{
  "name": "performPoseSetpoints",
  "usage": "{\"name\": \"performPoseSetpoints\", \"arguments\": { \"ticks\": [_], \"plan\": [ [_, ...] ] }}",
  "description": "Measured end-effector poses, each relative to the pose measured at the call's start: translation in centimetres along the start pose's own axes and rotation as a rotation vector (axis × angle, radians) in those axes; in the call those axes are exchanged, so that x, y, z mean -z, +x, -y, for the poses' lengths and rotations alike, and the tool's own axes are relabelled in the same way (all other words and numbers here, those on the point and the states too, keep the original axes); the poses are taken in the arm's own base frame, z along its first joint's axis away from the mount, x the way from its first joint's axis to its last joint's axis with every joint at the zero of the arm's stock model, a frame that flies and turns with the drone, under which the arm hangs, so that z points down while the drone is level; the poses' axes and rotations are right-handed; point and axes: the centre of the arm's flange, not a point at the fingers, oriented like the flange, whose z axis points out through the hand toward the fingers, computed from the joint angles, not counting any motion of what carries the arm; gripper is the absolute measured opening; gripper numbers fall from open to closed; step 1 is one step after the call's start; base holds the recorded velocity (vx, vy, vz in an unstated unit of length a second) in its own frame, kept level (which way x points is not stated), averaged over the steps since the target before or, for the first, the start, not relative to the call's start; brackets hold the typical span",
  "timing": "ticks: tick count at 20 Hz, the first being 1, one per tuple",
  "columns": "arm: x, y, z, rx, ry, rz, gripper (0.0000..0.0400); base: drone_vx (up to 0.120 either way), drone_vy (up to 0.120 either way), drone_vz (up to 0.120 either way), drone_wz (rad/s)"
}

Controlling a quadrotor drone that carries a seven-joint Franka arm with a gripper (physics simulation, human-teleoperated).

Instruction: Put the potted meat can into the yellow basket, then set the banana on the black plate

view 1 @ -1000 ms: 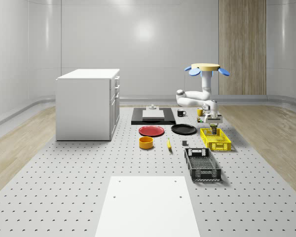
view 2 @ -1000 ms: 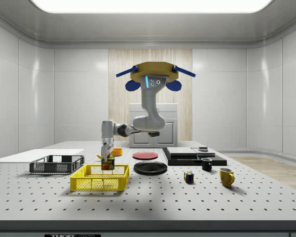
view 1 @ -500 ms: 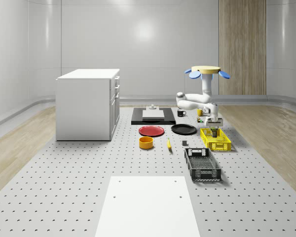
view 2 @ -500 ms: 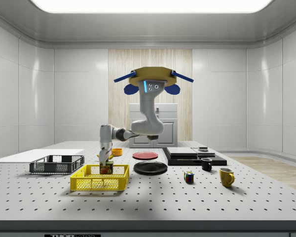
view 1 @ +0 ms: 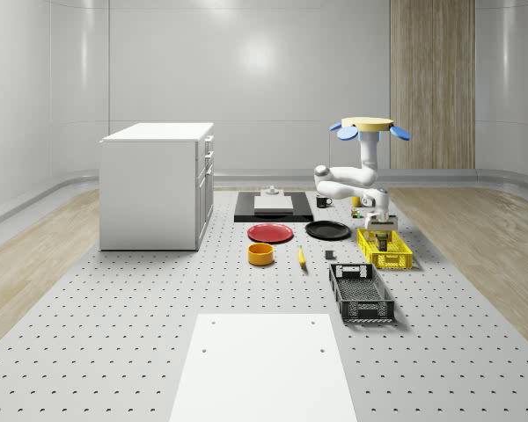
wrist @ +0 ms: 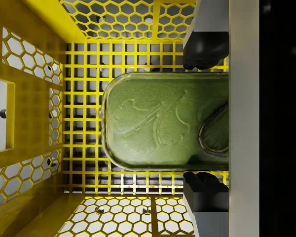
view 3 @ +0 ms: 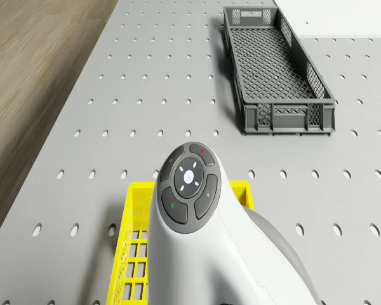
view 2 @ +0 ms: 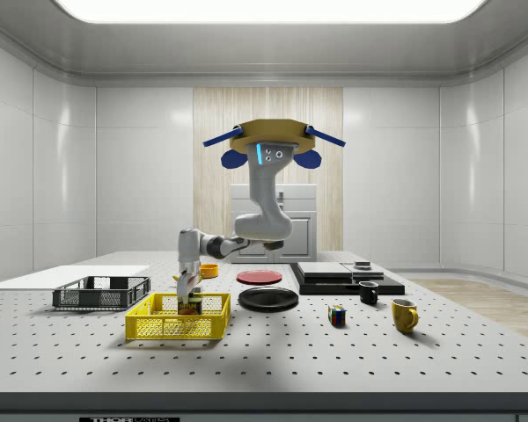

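Inside yellow basket (wrist: 34, 103), end effector (wrist: 205, 116) gripping labelled potted meat can (wrist: 163, 121), drone (view 2: 273, 141) hovering above.

Tan-topped drone (view 2: 272, 134), blue rotors, glossy white arm (view 2: 257, 220).

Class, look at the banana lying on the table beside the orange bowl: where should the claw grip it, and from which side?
Probably the banana at its middle, with the claw coming straight down and closing across its narrow width. It lies flat, long and slim, apart from the orange bowl, so both sides look free.
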Motion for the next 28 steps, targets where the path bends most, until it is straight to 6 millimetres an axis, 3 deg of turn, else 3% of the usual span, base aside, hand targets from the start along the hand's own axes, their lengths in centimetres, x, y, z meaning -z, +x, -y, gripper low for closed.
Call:
{"name": "performPoseSetpoints", "arguments": {
  "ticks": [4,7,11,20,24,28],
  "plan": [
    [0.5,0.0,0.0,-0.004,0.001,0.002,0.0375,0.0,0.0,0.07,0.0],
    [0.9,0.0,0.0,-0.005,0.002,0.003,0.0388,0.0,0.0,0.12,0.0],
    [1.2,0.0,0.0,-0.006,0.002,0.004,0.0396,0.12,-0.11,0.12,0.0],
    [1.4,0.0,0.0,-0.007,0.002,0.004,0.04,0.12,-0.12,0.0,0.0],
    [1.5,0.0,0.0,-0.007,0.002,0.004,0.04,0.0,-0.12,0.0,0.0],
    [1.5,0.0,0.0,-0.007,0.002,0.004,0.04,0.11,-0.12,0.0,0.0]
  ]
}}
